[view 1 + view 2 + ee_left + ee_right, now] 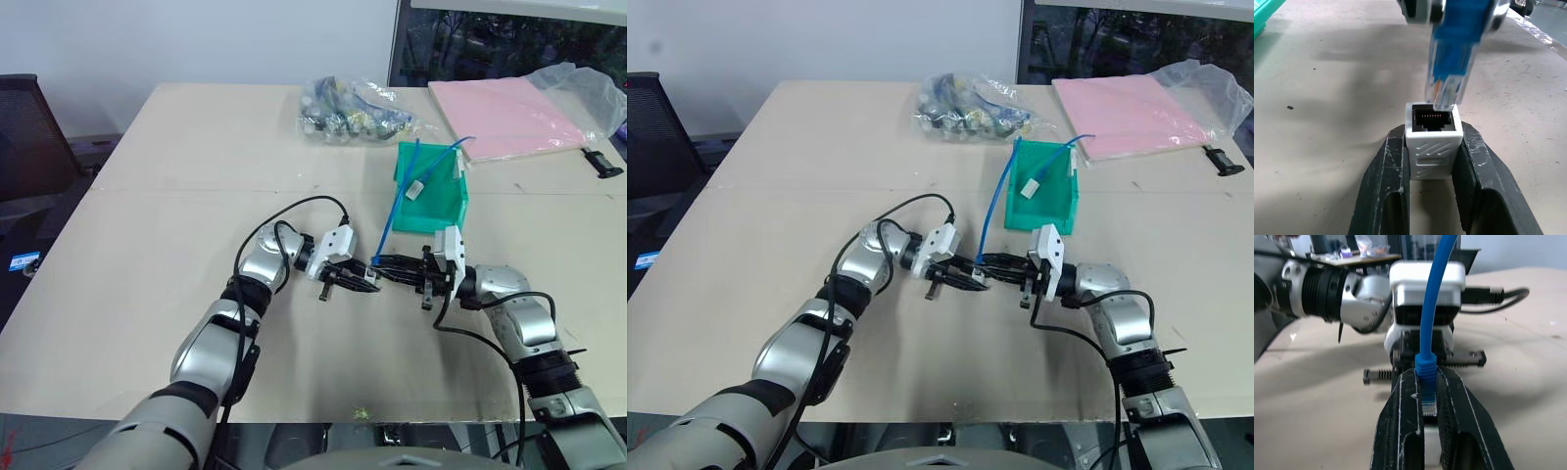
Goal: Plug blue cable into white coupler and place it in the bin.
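The left gripper (1431, 147) clamps the white coupler (1432, 139) — the blue cable (1453, 54)'s clear plug hangs right at its socket, above the table (1322, 122).

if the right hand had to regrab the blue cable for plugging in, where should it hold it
Probably on the blue boot just behind the clear plug, pinched across its sides as the right hand does now. That leaves the blue cable's plug tip free to enter the white coupler socket facing it, held by the left hand.
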